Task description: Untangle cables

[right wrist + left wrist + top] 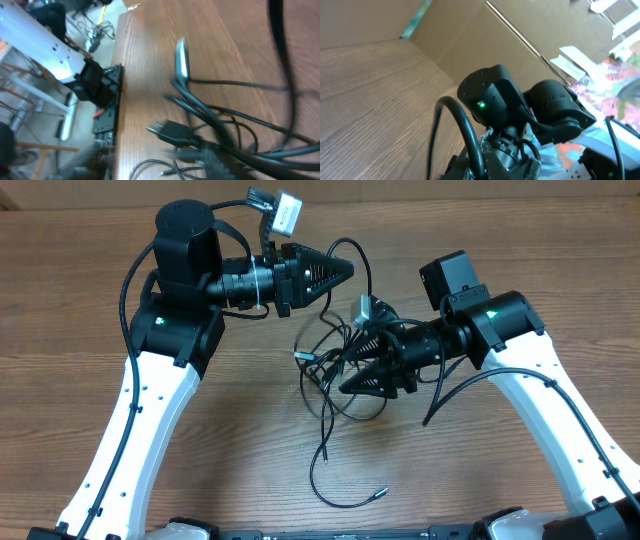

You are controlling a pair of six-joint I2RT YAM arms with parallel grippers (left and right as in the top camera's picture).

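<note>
Black cables (340, 350) bunch at right jaws (half open); left jaws closed, nearby.

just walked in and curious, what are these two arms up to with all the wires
Two robot arms are working on a tangle of thin black cables in the middle of the table. The right gripper is nosed into the knot; it is about half open. The left gripper is shut, further back, with one of them looping off near its tip. The bundle is tangled, and one plug end trails loose toward the front.
</note>
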